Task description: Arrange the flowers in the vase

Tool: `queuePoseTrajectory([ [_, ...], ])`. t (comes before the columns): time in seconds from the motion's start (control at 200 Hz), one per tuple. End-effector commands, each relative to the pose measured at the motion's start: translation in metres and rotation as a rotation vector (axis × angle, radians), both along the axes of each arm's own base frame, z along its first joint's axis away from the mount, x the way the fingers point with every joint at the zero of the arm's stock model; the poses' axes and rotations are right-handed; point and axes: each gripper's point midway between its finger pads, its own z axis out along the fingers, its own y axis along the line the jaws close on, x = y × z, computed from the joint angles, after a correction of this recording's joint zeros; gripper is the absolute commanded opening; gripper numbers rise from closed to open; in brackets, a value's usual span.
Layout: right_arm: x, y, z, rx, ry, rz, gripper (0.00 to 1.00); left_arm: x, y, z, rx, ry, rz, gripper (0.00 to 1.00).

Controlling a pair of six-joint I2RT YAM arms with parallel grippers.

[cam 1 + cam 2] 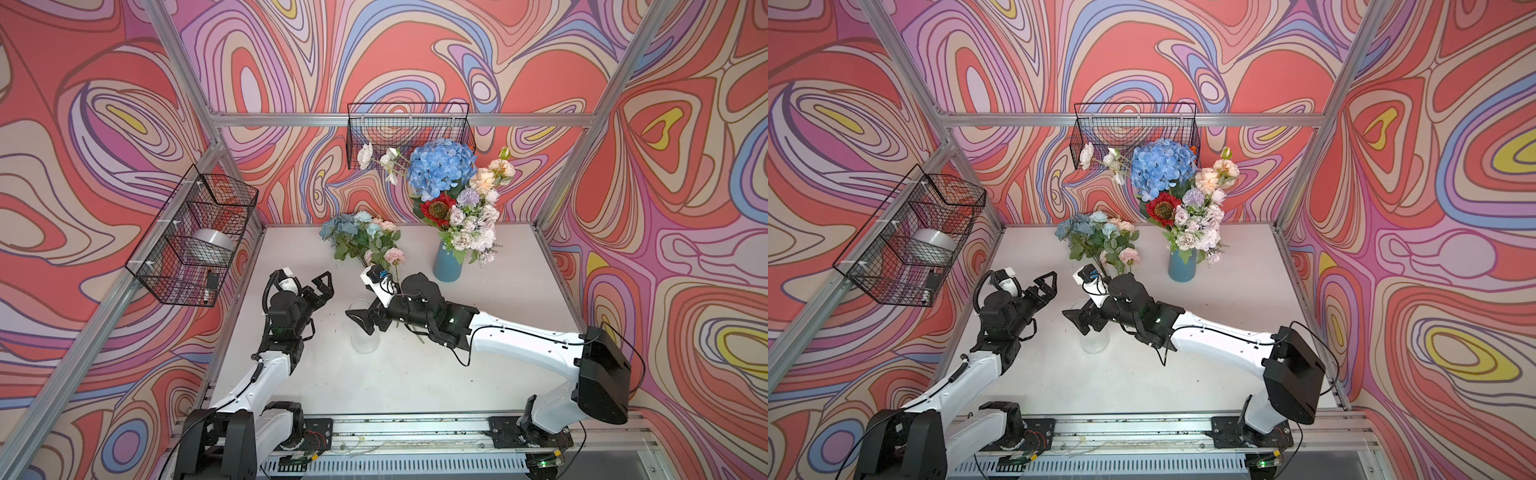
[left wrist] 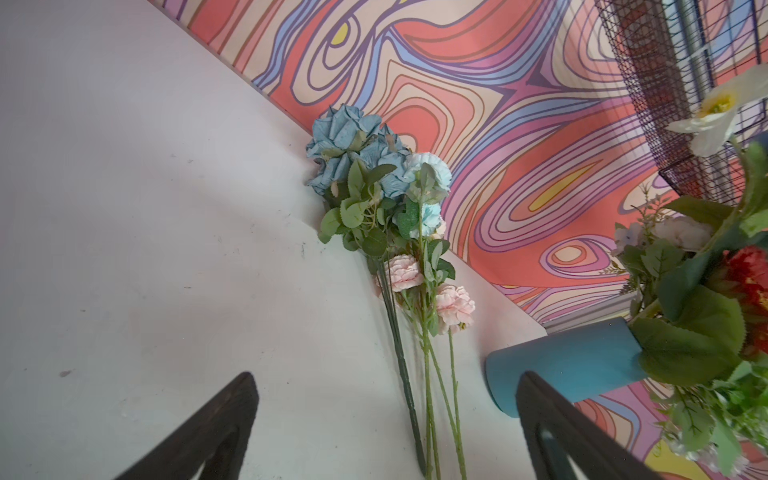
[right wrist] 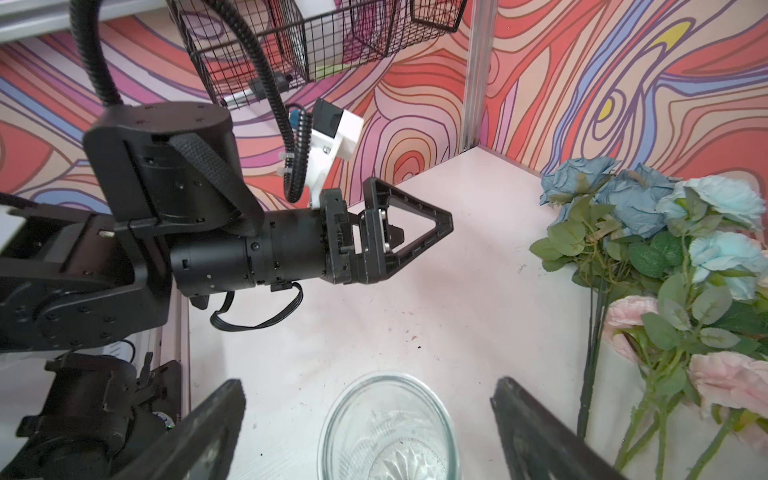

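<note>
Flowers (image 1: pixel 361 241) lay loose on the desk (image 1: pixel 498 332) at twelve o'clock from the clear glass vase (image 1: pixel 365 338), over which the right end effector (image 3: pixel 369 381) hung open and empty, the left end effector (image 1: pixel 326 284), equally open, at ten o'clock.

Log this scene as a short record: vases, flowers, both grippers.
blue vase: upright at the back of the table, holding a bouquet
glass vase: upright, empty, mid-table
loose flowers: blue and pink, lying flat on the table
left gripper: open, empty, left of the glass vase
right gripper: open, jaws above the glass vase, not touching it
</note>
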Motion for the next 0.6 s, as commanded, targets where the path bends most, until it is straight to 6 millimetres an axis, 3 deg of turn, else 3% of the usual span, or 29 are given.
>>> queuePoseTrajectory([
  [0.0, 0.02, -0.025, -0.003, -0.01, 0.142, -0.058, 0.88, 0.006, -0.013, 0.021, -0.043, -0.041, -0.069, 1.0],
  [0.1, 0.056, -0.055, -0.014, 0.015, 0.239, -0.175, 0.79, 0.007, -0.021, 0.026, -0.023, -0.046, -0.099, 1.0],
  [0.215, 0.096, -0.089, -0.05, -0.028, 0.342, -0.334, 0.67, 0.006, -0.027, 0.026, 0.029, -0.043, -0.112, 1.0],
  [0.32, 0.121, -0.112, -0.092, -0.085, 0.421, -0.439, 0.6, 0.006, -0.031, 0.026, 0.074, -0.05, -0.12, 1.0],
  [0.436, 0.137, -0.121, -0.131, -0.138, 0.494, -0.5, 0.5, 0.006, -0.031, 0.025, 0.105, -0.061, -0.118, 1.0],
  [0.491, 0.145, -0.121, -0.154, -0.178, 0.517, -0.524, 0.3, 0.007, -0.031, 0.024, 0.115, -0.068, -0.115, 1.0],
  [0.596, 0.158, -0.108, -0.173, -0.195, 0.544, -0.511, 0.29, 0.011, -0.029, 0.021, 0.125, -0.073, -0.104, 1.0],
])
